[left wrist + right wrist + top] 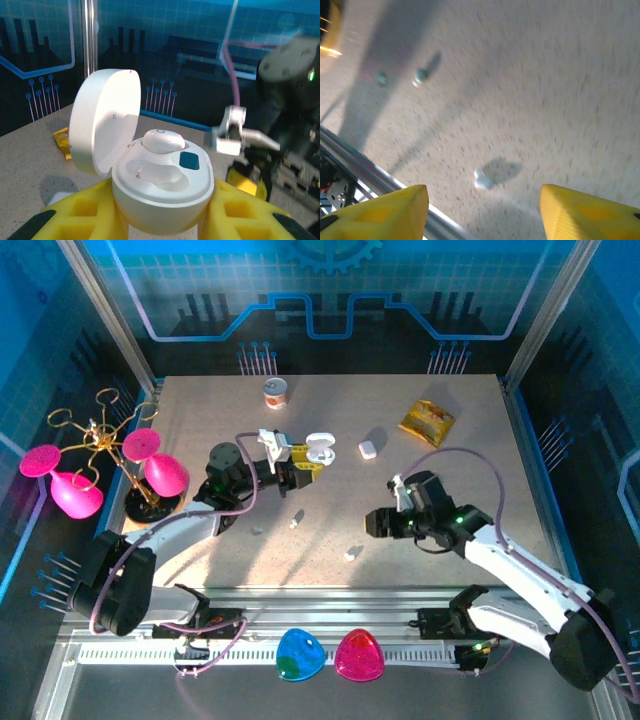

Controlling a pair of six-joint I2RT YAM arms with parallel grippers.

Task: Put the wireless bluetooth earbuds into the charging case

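My left gripper is shut on a white charging case, gripping its base between yellow pads. The case's lid stands open to the left. One white earbud sits in the far slot, and the near slot is empty. From above, the case hangs over the table's middle in the left gripper. My right gripper is open and low over the table, with a loose earbud lying just beyond its tips. The right gripper is up and right of that earbud.
Two more loose earbuds lie left of the right gripper. A closed white case, a yellow packet and a can lie farther back. A rack with pink glasses stands at the left. The metal rail runs along the near edge.
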